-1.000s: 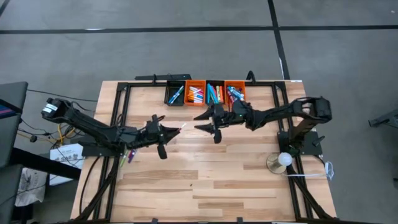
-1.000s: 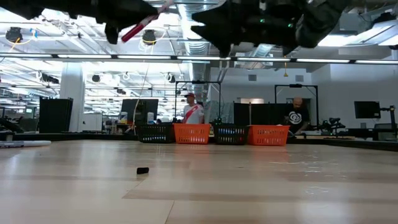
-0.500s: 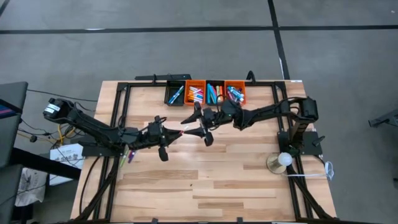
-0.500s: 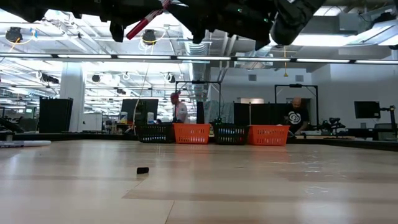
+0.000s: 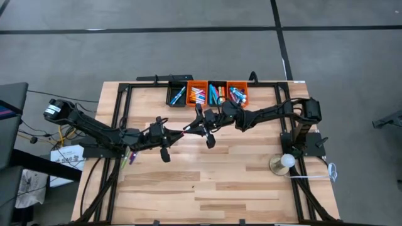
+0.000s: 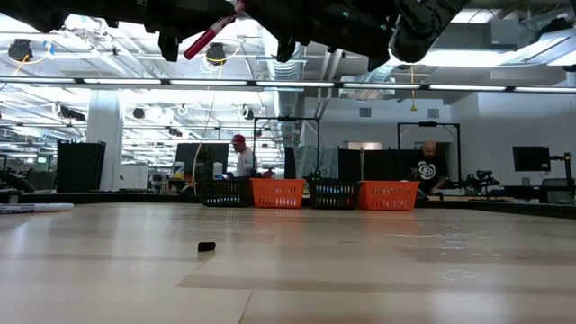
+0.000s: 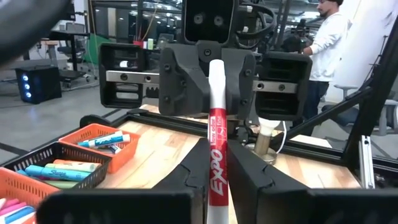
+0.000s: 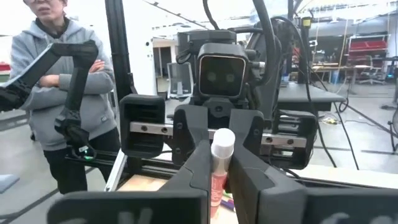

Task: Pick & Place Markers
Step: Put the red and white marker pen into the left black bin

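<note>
A red marker [image 5: 183, 128] with a white end hangs in the air between my two grippers, over the table's middle. My left gripper [image 5: 171, 130] is shut on its red body, and my right gripper [image 5: 196, 125] is shut on its white end. In the low view the marker [image 6: 211, 31] slants upward, high above the tabletop. Many more markers lie in a row of bins [image 5: 207, 94], two black and two orange, at the table's far edge. My left gripper pinches the marker's red printed body [image 7: 216, 163] between its two fingers [image 7: 186, 180]. It comes level from the table's left, with the fingers lying along the marker. The marker is lifted clear and points away toward the other gripper. My right gripper pinches the marker near its white end [image 8: 222, 146] between its two fingers [image 8: 198, 163]. It comes about level from the table's right, fingers along the marker. The marker is clear of the table, spanning the gap between both grippers.
A small black piece [image 6: 206, 246] lies on the tabletop near the middle. A loose marker [image 6: 36, 208] lies at the table's left side. A round lamp base with a white ball [image 5: 286, 162] stands by the right arm's base. People stand in the room beyond the table.
My right gripper has moved toward the table's left, up to the marker's white end, with its fingers spread. It has then shut on that end. My left gripper has kept its hold, and the marker has stayed in place.
</note>
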Motion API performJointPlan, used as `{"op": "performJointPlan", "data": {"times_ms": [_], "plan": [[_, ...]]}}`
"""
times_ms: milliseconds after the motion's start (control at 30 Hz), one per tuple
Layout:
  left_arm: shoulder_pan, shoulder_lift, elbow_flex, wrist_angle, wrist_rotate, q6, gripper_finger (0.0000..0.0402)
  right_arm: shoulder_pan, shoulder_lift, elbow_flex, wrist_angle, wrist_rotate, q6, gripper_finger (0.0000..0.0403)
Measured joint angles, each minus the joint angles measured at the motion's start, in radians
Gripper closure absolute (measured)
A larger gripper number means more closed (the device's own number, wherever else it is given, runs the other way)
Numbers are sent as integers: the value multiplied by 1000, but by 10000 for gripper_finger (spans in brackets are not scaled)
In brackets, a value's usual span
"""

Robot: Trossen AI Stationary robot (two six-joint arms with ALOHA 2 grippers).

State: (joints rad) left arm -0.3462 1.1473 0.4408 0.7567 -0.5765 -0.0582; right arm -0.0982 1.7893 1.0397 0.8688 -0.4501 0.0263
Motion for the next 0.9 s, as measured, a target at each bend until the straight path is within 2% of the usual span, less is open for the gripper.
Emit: {"op": "performJointPlan", "data": {"times_ms": [667, 900], "plan": [[16, 0, -11, -17, 11, -27, 343, -15, 0, 0, -25, -22, 44, 381], [55, 0, -14, -26, 121, -28, 296, -16, 0, 0, -30, -29, 45, 381]]}}
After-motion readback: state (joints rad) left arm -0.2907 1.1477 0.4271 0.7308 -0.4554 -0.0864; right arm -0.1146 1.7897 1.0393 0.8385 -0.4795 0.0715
